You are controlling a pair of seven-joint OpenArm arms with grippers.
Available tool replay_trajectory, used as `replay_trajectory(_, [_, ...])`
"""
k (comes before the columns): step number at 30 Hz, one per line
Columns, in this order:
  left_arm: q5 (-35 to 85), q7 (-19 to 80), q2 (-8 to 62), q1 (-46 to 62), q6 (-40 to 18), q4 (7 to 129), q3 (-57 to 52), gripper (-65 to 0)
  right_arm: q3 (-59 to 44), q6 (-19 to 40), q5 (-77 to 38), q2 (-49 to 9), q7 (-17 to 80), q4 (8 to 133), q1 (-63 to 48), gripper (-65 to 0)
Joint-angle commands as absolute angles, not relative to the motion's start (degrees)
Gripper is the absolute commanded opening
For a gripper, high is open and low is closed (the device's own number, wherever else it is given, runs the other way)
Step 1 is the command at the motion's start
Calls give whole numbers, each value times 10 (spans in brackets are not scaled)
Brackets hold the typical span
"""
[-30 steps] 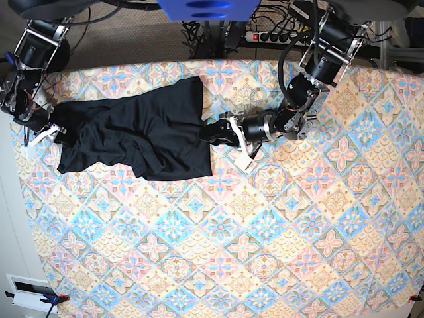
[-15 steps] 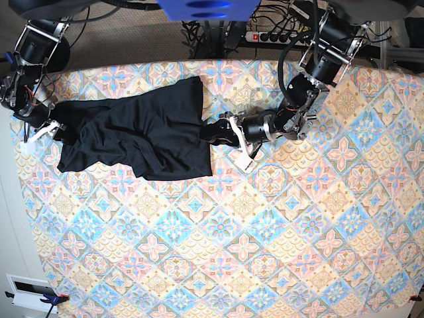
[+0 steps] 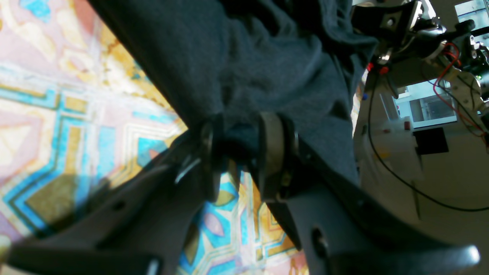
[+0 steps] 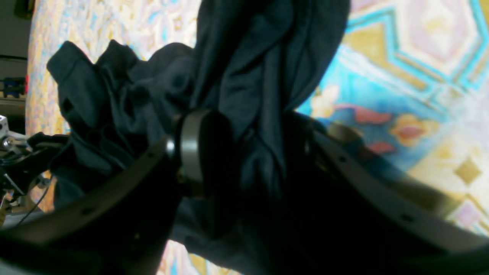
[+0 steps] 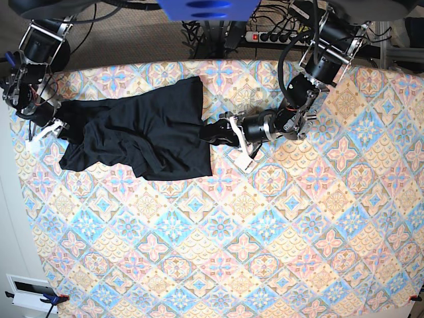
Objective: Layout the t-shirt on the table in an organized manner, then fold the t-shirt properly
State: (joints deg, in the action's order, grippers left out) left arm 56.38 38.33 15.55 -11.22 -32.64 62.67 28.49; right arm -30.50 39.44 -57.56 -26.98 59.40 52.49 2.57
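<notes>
The black t-shirt [image 5: 146, 132] lies crumpled and stretched sideways on the far left part of the patterned table [image 5: 265, 252]. My left gripper [image 5: 213, 132] holds its right edge. In the left wrist view, the left gripper [image 3: 238, 151] is shut on a fold of the t-shirt [image 3: 267, 68], low over the table [image 3: 57, 114]. My right gripper [image 5: 56, 126] is at the shirt's left end. In the right wrist view, the right gripper [image 4: 252, 152] is shut on a thick bunch of the t-shirt [image 4: 244, 57], with the table [image 4: 401, 57] beyond it.
A power strip [image 5: 271, 36] and cables lie on the floor behind the table's far edge. A white box [image 5: 30, 291] sits off the near left corner. The table's left edge runs close beside the right gripper.
My right gripper has shifted a little toward the far edge and inward with the shirt's left end. The left arm and the shirt's right edge have stayed put.
</notes>
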Motion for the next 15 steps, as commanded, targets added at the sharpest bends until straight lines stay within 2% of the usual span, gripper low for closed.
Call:
replay_trajectory(1, [562,397,160,-111,-313,626,284,-488,-302,393,-558,-269,625,526,24,-373])
replay_trajectory(10, [562,397,160,-111,-313,626,284,-488,-303,393,-558,-262,625,526,24,-383])
replay_trajectory(13, [562,397,160,-111,-313,626,284,-488,-302,393,-558,-262,625,526,24,-466])
replay_trajectory(15, [562,397,160,-111,-313,626,284,-488,-301,393,-558,-262,620,526,25,-564])
